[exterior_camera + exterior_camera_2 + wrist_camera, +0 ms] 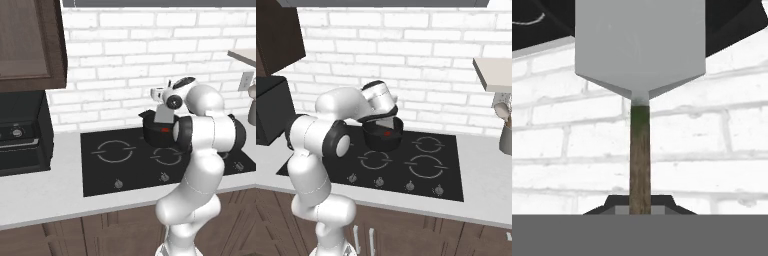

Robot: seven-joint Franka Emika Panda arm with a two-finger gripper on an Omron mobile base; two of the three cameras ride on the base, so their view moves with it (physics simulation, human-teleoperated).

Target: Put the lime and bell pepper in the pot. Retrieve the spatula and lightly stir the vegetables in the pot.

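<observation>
One spatula (640,75), handle pinched in your gripper (640,207), over the pot (383,136) holding the bell pepper (387,133). Risk: hard stirring tips pot or flings contents.

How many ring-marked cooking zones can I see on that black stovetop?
5 on the stovetop: left, front middle, front right, back right, and back middle under the pot, mostly hidden.

pot (381,140): black | bell pepper (387,133): red | spatula (640,45): grey head, brown handle
</observation>
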